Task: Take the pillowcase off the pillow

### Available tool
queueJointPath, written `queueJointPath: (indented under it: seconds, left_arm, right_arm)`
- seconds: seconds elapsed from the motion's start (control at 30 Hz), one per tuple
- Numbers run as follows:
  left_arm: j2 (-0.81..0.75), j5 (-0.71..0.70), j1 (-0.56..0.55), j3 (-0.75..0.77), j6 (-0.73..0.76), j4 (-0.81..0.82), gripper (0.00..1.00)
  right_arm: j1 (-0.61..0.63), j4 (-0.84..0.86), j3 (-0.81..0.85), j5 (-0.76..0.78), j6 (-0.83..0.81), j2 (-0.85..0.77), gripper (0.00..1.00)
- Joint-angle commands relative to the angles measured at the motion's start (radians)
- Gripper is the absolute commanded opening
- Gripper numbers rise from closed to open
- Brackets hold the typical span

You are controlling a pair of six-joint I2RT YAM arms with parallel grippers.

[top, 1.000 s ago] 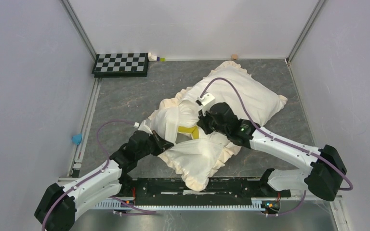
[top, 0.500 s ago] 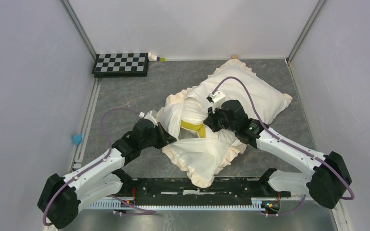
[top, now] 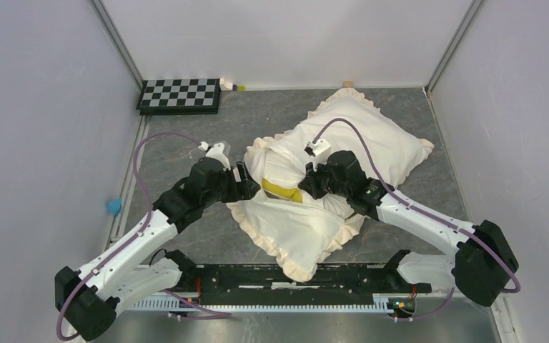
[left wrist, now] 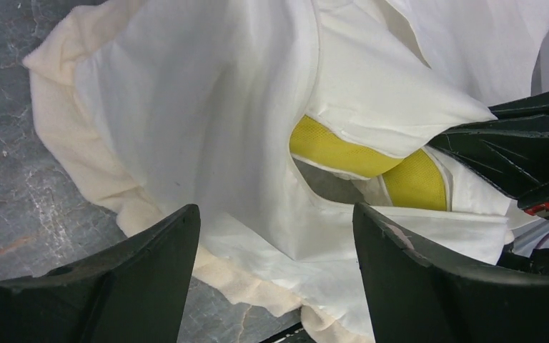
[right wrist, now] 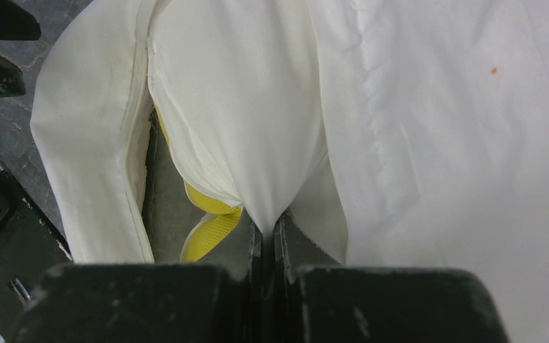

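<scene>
Just sprung wide mid-peel, my left gripper (left wrist: pixel 273 214) should regrip the centre-frame pillowcase (top: pixel 307 229); my right gripper (right wrist: pixel 266 229) pinches the pillow (top: pixel 282 191).

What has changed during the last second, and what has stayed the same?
The left gripper opened and let go of the pillowcase, then moved along its left edge, away from the arm bases. The right gripper stayed shut on the pillow, which still shows in the opening.
</scene>
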Motion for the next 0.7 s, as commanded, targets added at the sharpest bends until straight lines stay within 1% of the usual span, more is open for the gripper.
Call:
queueJointPath:
  seconds: [0.0,0.1,0.13,0.17,0.23,0.33,0.43,0.47,0.53,0.6,0.67]
  left_arm:
    - [0.051,-0.028,0.002,0.053,0.117,0.065,0.84]
    - [0.149,-0.055,0.002,0.105,0.133,0.065,0.81]
    - [0.187,-0.068,0.002,0.117,0.131,0.065,0.79]
    - [0.226,-0.081,0.003,0.127,0.129,0.066,0.75]
    - [0.286,-0.088,0.014,0.133,0.110,0.072,0.64]
    - [0.325,-0.071,0.084,0.092,0.068,0.100,0.39]
    - [0.304,0.082,0.221,-0.038,0.002,0.233,0.19]
    - [0.297,0.139,0.256,-0.081,-0.029,0.288,0.15]
    - [0.297,0.189,0.300,-0.154,-0.059,0.366,0.09]
    - [0.318,0.193,0.302,-0.190,-0.069,0.409,0.08]
    - [0.353,0.234,0.302,-0.215,-0.093,0.469,0.07]
  right_arm:
    - [-0.006,0.108,0.003,-0.037,-0.001,-0.007,0.00]
    - [-0.005,0.105,0.008,-0.050,-0.005,-0.005,0.00]
    - [-0.006,0.104,0.009,-0.051,-0.005,-0.008,0.00]
    - [-0.005,0.101,0.010,-0.051,-0.007,-0.011,0.00]
    - [-0.005,0.097,0.011,-0.048,-0.010,-0.021,0.00]
    - [-0.005,0.087,0.013,-0.006,-0.012,-0.054,0.00]
    - [-0.005,0.099,0.001,0.047,-0.004,-0.124,0.00]
    - [-0.005,0.110,-0.004,0.060,0.000,-0.147,0.00]
    - [-0.005,0.131,-0.013,0.078,0.004,-0.193,0.00]
    - [-0.005,0.154,-0.017,0.086,0.008,-0.220,0.00]
    - [-0.005,0.182,-0.011,0.096,0.024,-0.231,0.00]
